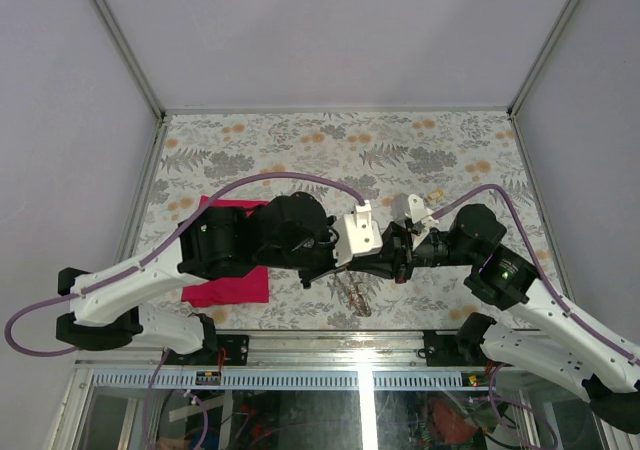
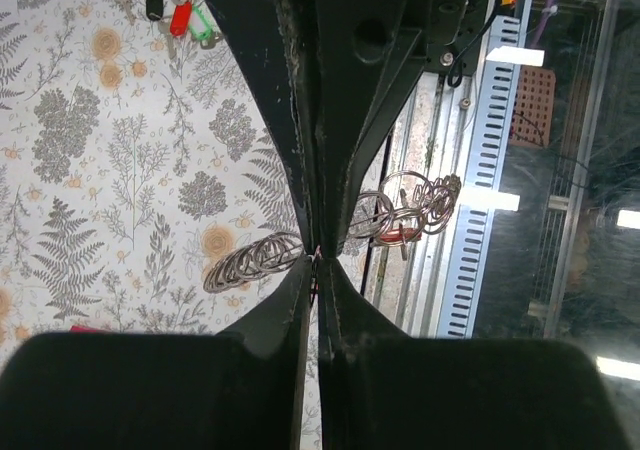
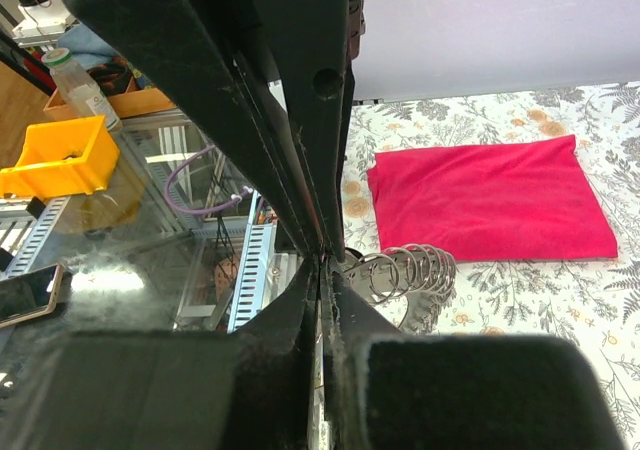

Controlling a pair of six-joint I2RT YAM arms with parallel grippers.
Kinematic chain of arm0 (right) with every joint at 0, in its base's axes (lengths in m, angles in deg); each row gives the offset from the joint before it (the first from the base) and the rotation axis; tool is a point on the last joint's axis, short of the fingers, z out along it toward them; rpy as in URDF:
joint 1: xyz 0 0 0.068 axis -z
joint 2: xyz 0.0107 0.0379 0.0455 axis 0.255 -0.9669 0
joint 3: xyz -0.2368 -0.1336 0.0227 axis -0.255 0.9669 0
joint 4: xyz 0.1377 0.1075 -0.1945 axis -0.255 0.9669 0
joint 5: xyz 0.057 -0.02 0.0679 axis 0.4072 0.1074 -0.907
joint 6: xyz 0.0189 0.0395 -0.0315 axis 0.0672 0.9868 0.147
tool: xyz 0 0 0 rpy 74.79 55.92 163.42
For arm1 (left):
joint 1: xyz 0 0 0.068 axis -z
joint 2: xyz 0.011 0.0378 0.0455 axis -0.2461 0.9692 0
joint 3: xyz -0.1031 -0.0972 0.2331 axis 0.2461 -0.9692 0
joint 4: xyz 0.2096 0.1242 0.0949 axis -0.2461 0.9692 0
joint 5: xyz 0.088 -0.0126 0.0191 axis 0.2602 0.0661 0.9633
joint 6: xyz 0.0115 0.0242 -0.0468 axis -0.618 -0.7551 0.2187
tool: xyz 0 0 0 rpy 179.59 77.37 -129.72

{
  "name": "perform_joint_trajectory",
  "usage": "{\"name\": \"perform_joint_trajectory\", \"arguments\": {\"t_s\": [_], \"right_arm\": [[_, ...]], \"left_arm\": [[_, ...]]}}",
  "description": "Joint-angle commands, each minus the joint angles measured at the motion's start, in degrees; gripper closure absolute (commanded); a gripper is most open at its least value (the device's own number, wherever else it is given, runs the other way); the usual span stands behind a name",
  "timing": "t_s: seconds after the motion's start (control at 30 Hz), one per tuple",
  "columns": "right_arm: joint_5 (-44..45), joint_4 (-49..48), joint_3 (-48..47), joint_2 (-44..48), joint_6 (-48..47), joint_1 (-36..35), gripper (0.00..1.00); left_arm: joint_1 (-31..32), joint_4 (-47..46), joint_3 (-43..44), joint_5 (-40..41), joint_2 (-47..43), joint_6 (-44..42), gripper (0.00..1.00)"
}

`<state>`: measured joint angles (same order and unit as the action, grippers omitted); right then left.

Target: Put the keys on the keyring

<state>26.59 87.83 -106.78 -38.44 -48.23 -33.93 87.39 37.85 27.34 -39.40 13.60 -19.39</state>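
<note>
Tip to tip near the front edge of the counter (image 2: pixel 100 170), the left end effector (image 2: pixel 316 270) is nearly shut and empty, high above the keyring (image 2: pixel 255 262). The right end effector (image 3: pixel 320 270) sits closed tight alongside, its hold unclear. The keys (image 2: pixel 172 15) lie well apart, unthreaded.

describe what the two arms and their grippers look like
Both the left arm and the right arm have white shell links near the base and bulky black joint housings further out. A thin purple cable loops along each. A white block sits at each wrist. A small red spot shows on the right arm. The left gripper and right gripper have long, black, tapering fingers.
</note>
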Motion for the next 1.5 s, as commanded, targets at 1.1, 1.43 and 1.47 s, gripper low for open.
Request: {"name": "perform_joint_trajectory", "arguments": {"t_s": [1.1, 1.43, 1.47], "right_arm": [[6.7, -25.3, 4.3, 8.1, 12.7, -0.1, 1.0], [-2.0, -20.6, -0.1, 6.6, 11.4, -0.1, 1.0], [-2.0, -20.1, -0.4, 6.7, 11.3, -0.1, 1.0]], "left_arm": [[0.2, -54.9, -38.0, 2.9, -29.6, 9.8, 0.66], [0.3, -48.0, -36.5, 5.6, -29.6, 5.1, 0.55], [0.2, -47.3, -36.4, 6.0, -29.4, 4.4, 0.54]]}}
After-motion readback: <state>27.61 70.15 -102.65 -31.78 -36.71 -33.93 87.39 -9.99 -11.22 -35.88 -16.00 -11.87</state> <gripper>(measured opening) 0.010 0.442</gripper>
